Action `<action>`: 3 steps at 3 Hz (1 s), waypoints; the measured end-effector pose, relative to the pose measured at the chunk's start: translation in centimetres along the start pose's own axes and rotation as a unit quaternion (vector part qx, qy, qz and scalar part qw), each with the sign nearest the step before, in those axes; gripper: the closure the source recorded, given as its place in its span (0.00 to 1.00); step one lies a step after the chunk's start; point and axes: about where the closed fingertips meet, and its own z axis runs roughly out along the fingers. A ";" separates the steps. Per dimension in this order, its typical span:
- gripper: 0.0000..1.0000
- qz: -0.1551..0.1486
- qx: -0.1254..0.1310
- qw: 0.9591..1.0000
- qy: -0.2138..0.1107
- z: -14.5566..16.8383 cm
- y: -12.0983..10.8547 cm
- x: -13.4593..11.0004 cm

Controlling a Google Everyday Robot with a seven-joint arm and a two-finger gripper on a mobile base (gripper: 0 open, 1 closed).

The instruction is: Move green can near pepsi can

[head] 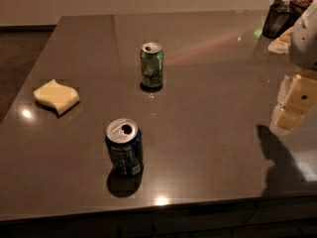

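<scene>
The green can (pixel 151 66) stands upright on the dark table (pixel 208 148), toward the far middle. The pepsi can (pixel 124 148), dark blue with an opened silver top, stands upright nearer the front edge, a little left of the green can and well apart from it. My gripper (pixel 295 104) hangs at the right edge of the view, above the table's right side, far to the right of both cans and holding nothing that I can see. Its shadow falls on the table just below it.
A yellow sponge (pixel 56 97) lies on the table's left side. A black container (pixel 276 20) and some packets (pixel 280 42) sit at the far right corner. The table's front edge runs along the bottom of the view, and its left edge drops to dark floor.
</scene>
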 end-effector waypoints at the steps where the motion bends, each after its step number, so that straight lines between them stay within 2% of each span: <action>1: 0.00 -0.001 0.002 1.000 -0.004 0.2 -0.2 -0.4; 2: 0.00 -0.006 0.007 1.000 -0.024 1.0 -1.3 -2.4; 3: 0.00 -0.014 0.000 0.999 -0.042 2.9 -2.5 -5.4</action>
